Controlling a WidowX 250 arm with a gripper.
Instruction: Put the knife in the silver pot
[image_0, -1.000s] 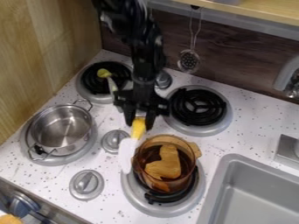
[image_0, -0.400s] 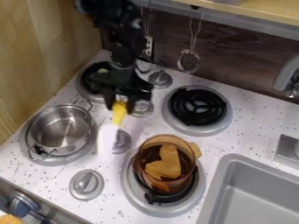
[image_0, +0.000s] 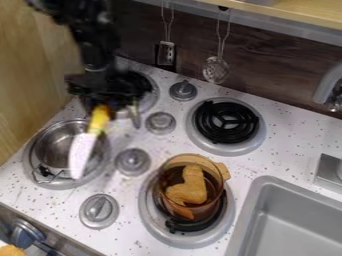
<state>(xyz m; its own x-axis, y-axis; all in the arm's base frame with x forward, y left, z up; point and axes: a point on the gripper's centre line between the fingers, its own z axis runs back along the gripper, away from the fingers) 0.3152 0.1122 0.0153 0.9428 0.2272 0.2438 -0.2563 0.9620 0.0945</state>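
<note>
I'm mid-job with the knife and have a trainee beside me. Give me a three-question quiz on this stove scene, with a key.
1. True or false: the white-bladed knife with a yellow handle is held by the black gripper, not released into the round silver metal pot.

2. Where is the orange-brown lump?
A) in the silver metal pot
B) in the see-through amber pot
C) in the grey sink

3. Fill in: in the camera view, the silver metal pot stands to the ____ of the amber pot.

Key: 1 true; 2 B; 3 left.
</note>
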